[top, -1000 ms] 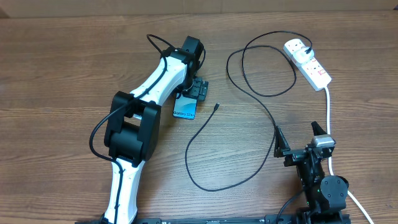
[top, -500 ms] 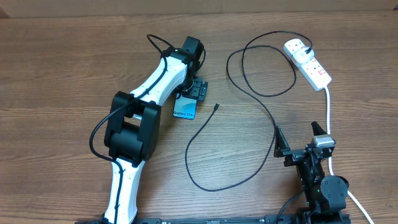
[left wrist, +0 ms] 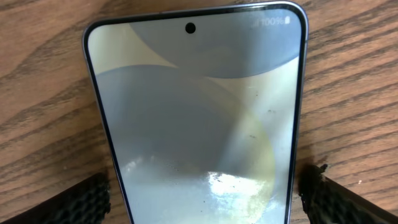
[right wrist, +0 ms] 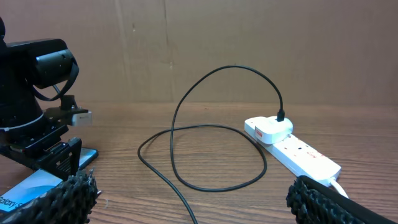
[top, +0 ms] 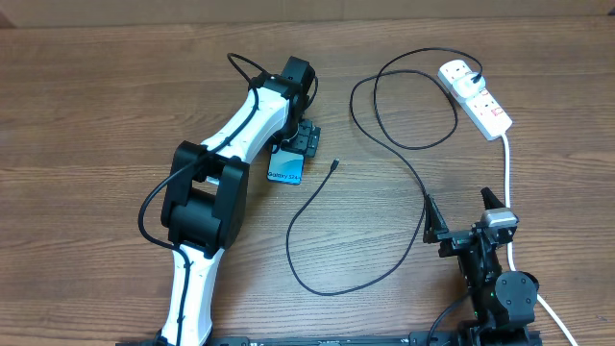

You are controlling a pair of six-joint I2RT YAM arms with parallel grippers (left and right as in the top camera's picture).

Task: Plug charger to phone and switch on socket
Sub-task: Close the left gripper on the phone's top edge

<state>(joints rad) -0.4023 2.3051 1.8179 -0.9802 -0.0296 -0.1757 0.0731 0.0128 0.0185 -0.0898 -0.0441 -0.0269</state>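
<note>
Left wrist is showing left claw (left wrist: 205, 190) hanging apart astride phone (left wrist: 199, 93); closing squarely on its edges is looking wise.

The left arm (top: 245, 120) has white links, bulky black joints and a looping black cable (top: 142, 216). The right arm (top: 490, 269) is black with a small silver block (top: 499, 219).

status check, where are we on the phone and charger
Left gripper open, straddling the phone. Right gripper open, empty. Charger connector tip loose on the table, apart from phone. Nothing blocking it.
</note>
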